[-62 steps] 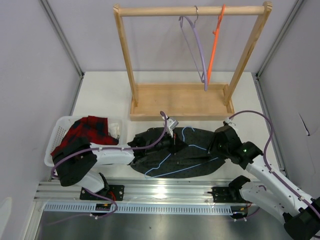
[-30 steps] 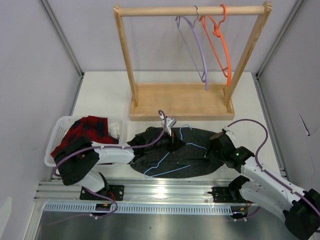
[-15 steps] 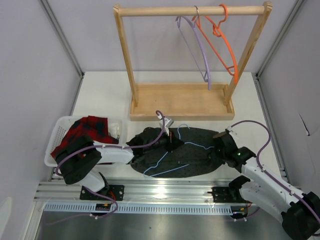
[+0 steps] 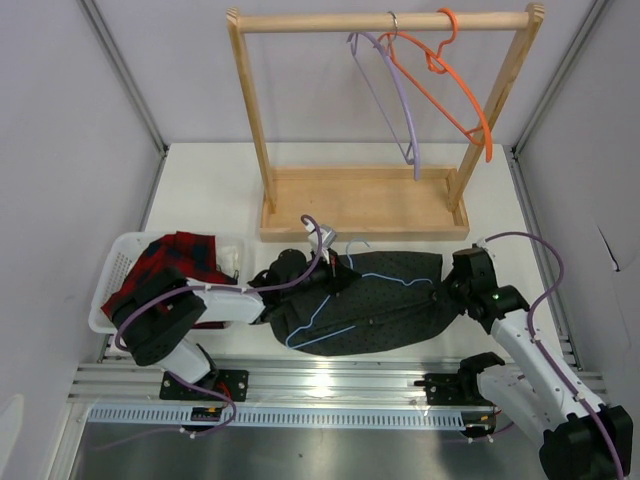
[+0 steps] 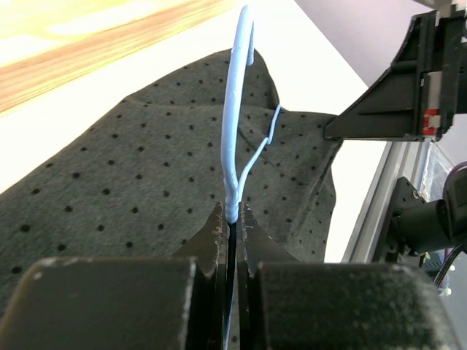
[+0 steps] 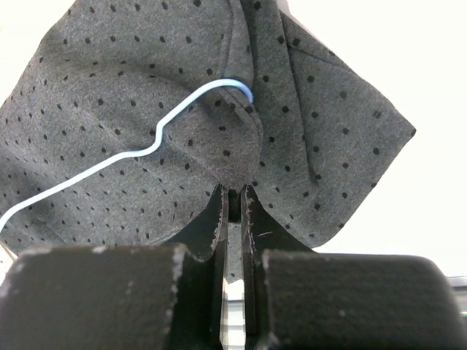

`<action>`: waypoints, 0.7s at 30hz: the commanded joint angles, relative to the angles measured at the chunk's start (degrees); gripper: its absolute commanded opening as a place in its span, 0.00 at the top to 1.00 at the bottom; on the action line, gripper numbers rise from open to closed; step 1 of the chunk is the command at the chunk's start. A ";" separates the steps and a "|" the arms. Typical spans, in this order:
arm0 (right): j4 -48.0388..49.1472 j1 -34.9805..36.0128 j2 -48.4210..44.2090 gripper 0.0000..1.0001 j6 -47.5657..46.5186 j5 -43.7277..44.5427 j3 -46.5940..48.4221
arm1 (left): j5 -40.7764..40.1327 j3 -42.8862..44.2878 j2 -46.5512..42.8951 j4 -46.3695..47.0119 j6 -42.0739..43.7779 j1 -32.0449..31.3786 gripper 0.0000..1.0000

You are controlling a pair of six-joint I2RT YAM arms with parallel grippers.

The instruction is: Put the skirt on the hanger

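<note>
The skirt (image 4: 365, 300) is spread flat on the desk (image 4: 200, 190), between the two arms and just in front of the wooden rack (image 4: 360, 205). Its long axis runs left to right across the desk. The hanger (image 5: 230, 124) lies on top of the skirt, with its long side roughly along the same axis. Its hook points toward the rack.

The left arm is stretched low across the desk from beside the basket (image 4: 115, 265) and ends over the left-centre of the skirt. The left hand (image 5: 231, 219) is closed tight on the hanger wire at the neck, just below the hook. The right arm is bent at the elbow and reaches in from the right. The right hand (image 6: 233, 200) is pinched shut on a fold of cloth at the skirt's right edge.

The left wrist view shows the hook extending beyond the fingertips, and the right hand at the far end of the skirt. The right wrist view shows one bend of the wire resting on the dotted cloth above the pinched fold. Only the top view shows the surroundings — a lilac hanger (image 4: 400, 100) and an orange hanger (image 4: 450, 95) on the rack's bar, and a plaid garment (image 4: 175, 258) in the basket.
</note>
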 commanded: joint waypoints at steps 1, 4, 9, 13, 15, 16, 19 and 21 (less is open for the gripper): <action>-0.78 -1.91 -0.66 1.00 -2.63 -0.70 2.71 | 1.26 0.30 1.46 2.74 2.38 1.86 1.00; -0.08 -3.06 -0.40 0.99 -3.24 -2.37 3.06 | 6.35 1.97 3.22 1.86 3.70 1.77 1.00; -0.52 -3.24 -0.22 0.99 -3.16 -2.73 4.64 | 4.97 0.40 5.50 3.61 3.52 1.59 1.00; -1.58 -3.68 -0.22 0.98 -3.42 -3.08 7.01 | 5.57 0.48 5.86 4.40 4.23 1.68 1.00; -1.40 -4.12 0.13 0.98 -3.42 -3.69 8.41 | 5.67 0.57 6.21 4.49 4.40 1.60 1.00; -1.40 -4.21 0.91 0.98 -3.51 -4.04 9.12 | 6.10 0.66 6.30 4.67 5.19 1.59 1.00; -1.49 -4.38 2.32 0.99 -3.42 -4.93 11.05 | 3.83 0.57 6.74 3.35 6.07 1.51 1.00; -1.66 -4.30 2.33 0.99 -3.51 -4.93 11.67 | 0.58 0.13 6.30 2.74 6.51 1.51 1.00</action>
